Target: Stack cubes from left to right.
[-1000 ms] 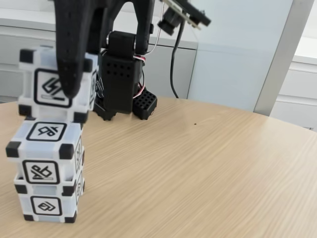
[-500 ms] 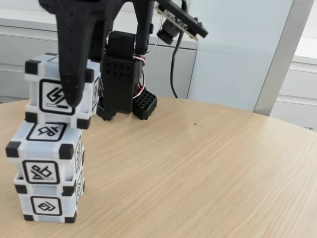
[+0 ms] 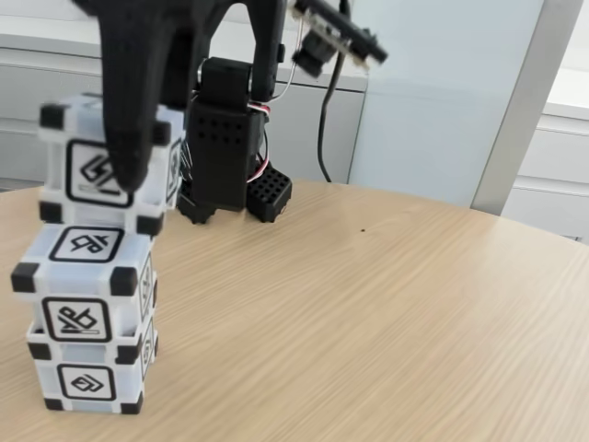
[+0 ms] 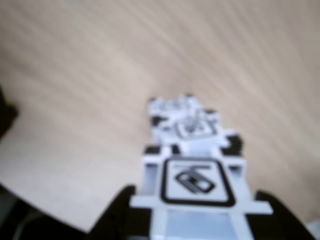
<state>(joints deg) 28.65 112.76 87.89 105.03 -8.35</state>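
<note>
1. Cubes number three in the fixed view, all at the left edge of the wooden table (image 3: 386,304): a bottom cube (image 3: 90,373) rests on the tabletop, a middle cube (image 3: 87,276) sits squarely on it, and a top cube (image 3: 109,173) is at the top of the pile
2. Top cube is slightly tilted, its left side a little higher than its right, and set a touch to the right of the two below; whether its underside touches the middle cube cannot be told
3. Being cubes, none has a long axis; the pile itself stands upright, and each cube turns a black-framed glyph face toward the fixed camera
4. Gripper (image 3: 129,170) comes down from above, its black front finger (image 3: 129,110) lying across the top cube's glyph face; it is closed on that cube, holding it by front and back
5. In the wrist view the gripper (image 4: 197,212) clasps the top cube (image 4: 195,185) between two dark fingers at the lower edge, and the lower cubes show blurred just beyond it
6. Behind the pile, the arm's black base (image 3: 225,152) stands on the table, with a small camera (image 3: 317,46) and a black cable (image 3: 324,110) beside it
7. White cabinets (image 3: 552,166) line the background; the tabletop to the right of the pile is bare wood
</note>
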